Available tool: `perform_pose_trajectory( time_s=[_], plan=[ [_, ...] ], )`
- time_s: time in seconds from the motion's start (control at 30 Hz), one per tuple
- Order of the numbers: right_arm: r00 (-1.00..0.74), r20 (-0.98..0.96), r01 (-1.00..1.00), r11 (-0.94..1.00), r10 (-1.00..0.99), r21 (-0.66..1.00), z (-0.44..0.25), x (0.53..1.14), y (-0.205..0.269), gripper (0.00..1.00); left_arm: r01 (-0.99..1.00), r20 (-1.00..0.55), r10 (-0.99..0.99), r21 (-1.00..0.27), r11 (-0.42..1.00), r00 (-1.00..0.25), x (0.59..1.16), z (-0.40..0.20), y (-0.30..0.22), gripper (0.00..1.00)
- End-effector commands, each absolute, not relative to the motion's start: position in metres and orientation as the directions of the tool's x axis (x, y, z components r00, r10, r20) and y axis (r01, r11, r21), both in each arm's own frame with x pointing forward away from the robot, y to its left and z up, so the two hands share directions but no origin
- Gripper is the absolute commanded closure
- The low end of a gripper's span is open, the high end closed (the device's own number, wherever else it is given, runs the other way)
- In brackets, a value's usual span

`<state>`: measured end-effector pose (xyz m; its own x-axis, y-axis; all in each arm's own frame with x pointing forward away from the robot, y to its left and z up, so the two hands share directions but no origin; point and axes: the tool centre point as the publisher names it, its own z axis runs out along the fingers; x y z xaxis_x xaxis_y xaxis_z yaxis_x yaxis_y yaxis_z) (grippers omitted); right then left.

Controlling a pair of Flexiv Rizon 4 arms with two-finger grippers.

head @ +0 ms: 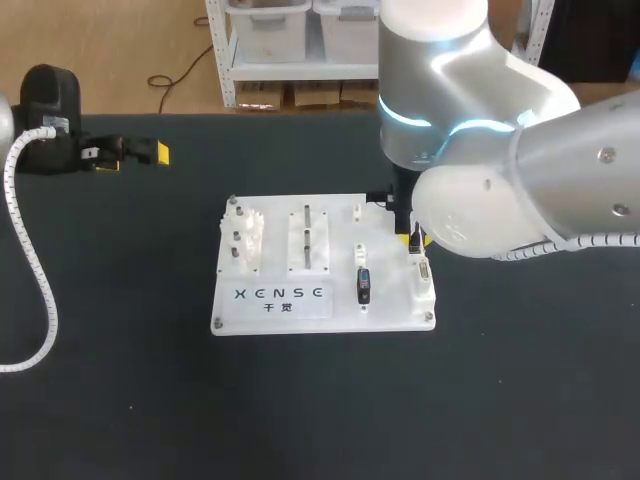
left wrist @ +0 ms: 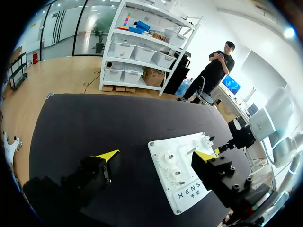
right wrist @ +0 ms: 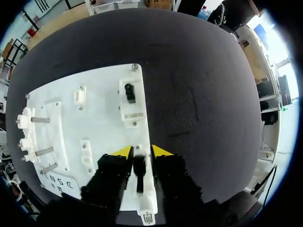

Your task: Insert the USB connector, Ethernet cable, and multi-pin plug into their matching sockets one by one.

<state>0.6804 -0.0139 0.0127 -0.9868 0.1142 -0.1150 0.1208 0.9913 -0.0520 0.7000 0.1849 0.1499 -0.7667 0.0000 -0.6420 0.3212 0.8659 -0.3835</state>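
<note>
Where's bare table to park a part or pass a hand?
Free: black tabletop on the robot's side of the white fixture board, and between board and left gripper. Crowded: board's right edge, right gripper with jaws around a black plug.

The table (head: 120,400) wears a matt black covering, faintly rough like cloth; the board (head: 320,312) is smooth white plastic with a dull sheen; its pins (right wrist: 41,120) are bare bright metal; the right arm (head: 560,170) has a glossy silver shell; the right gripper (right wrist: 140,152) is matt black with smooth yellow tips, opening around a dark plastic plug (right wrist: 138,172); the left arm's hose (head: 42,280) is ribbed white plastic.
</note>
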Motion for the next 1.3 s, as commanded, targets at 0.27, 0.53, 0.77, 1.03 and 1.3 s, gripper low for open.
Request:
perform_pose_trajectory(
  time_s=[0.27, 0.53, 0.77, 1.03, 1.3],
  plan=[
    [-0.968, -0.228, 0.112, 0.994, 0.106, -0.012, 0.078, 0.681, -0.003, 0.0, 0.321, -0.642, 0.0, -0.384, 0.866, -0.767, 0.7, 0.15, 0.185, 0.0],
    [-0.98, -0.191, 0.059, 0.998, 0.061, 0.018, 0.093, 0.655, 0.029, 0.0, 0.321, -0.642, 0.0, -0.384, 0.866, -0.767, 0.7, 0.15, 0.185, 0.0],
    [-0.992, -0.122, -0.006, 0.999, 0.0, 0.045, 0.081, 0.624, 0.052, 0.0, 0.321, -0.642, 0.0, -0.384, 0.866, -0.767, 0.7, 0.15, 0.185, 0.0],
    [-0.996, -0.077, -0.058, 0.995, -0.052, 0.086, 0.07, 0.613, 0.057, 0.0, 0.321, -0.642, 0.0, -0.384, 0.866, -0.767, 0.7, 0.15, 0.185, 0.0],
    [-0.996, -0.077, -0.058, 0.995, -0.052, 0.086, 0.07, 0.613, 0.057, 0.0, 0.321, -0.642, 0.0, -0.384, 0.866, -0.767, 0.7, 0.15, 0.185, 0.0]
  ],
)
